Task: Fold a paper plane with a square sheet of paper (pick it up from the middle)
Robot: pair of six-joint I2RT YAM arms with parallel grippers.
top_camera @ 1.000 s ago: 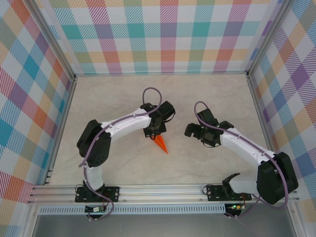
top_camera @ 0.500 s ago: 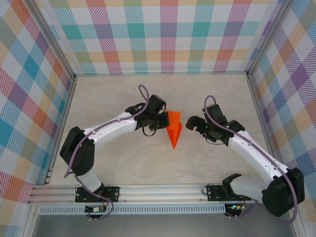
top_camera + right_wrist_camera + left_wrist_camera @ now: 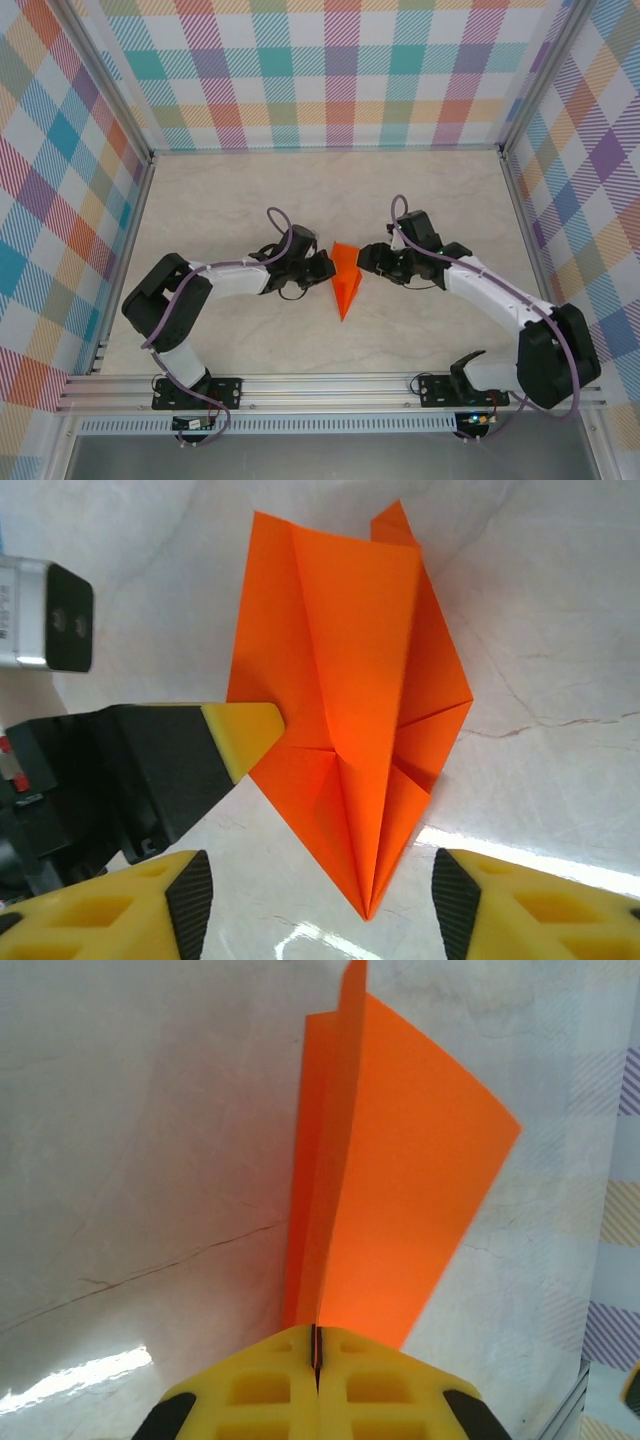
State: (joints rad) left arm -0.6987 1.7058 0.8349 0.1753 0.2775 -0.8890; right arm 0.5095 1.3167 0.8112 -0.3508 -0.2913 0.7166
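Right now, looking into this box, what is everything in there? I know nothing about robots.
Folded orange paper plane: one, bright orange, over the middle of the table between the claws, point towards the near edge.
Pale marbled table top: one, beige, floor of the enclosure.
Checked wall panels: three, pastel multicolour, on the left, back and right sides.
Silver metal rail: one, grey, along the near edge.
White-and-black robot arms: two, left arm and right arm, reaching inward from the rail.
Left claw: one, yellow fingertips, shut on the plane's edge.
Right claw: one, yellow fingertips, open at the plane's other side.
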